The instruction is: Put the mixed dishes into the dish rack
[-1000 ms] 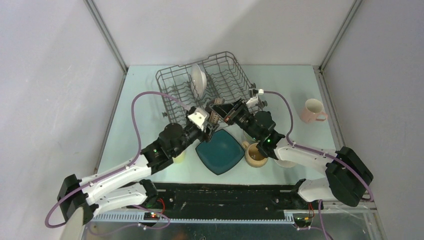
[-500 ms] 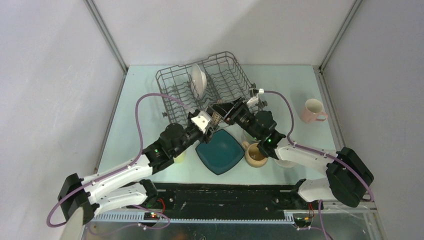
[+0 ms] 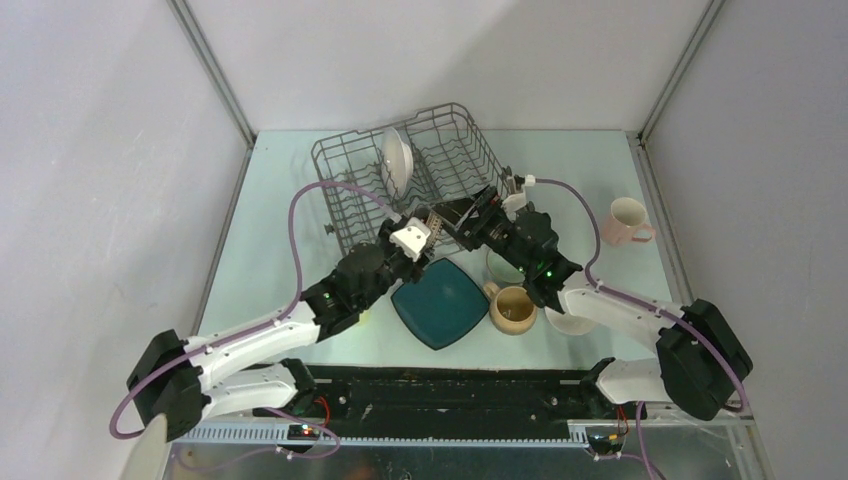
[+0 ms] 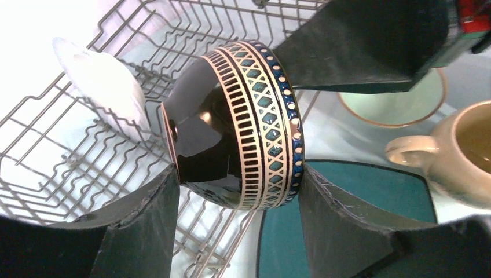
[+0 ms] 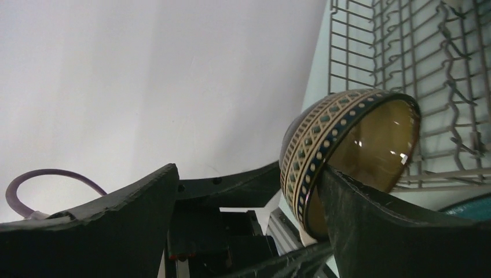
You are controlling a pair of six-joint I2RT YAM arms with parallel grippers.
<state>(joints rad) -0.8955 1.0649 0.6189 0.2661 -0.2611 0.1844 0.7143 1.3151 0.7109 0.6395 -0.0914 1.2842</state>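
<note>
A brown bowl [image 4: 237, 124] with a cream and blue patterned band hangs on its side over the near edge of the grey wire dish rack [image 3: 350, 170]. My left gripper [image 4: 237, 174] is shut on it, one finger against its base and the other against its rim. My right gripper [image 5: 248, 171] stands open opposite; one finger [image 5: 394, 231] still lies at the bowl's rim [image 5: 324, 139] and the other is well clear. A white plate [image 3: 396, 160] stands upright in the rack.
On the table in front of the rack lie a dark teal square plate [image 3: 440, 303], a tan mug [image 3: 512, 310], a pale green bowl [image 3: 503, 268] and a white bowl [image 3: 570, 322]. A pink mug [image 3: 627, 220] stands at the right.
My right gripper has opened and let go of the brown bowl, which now hangs in my left gripper alone. Both arms have shifted slightly to the right and down.
</note>
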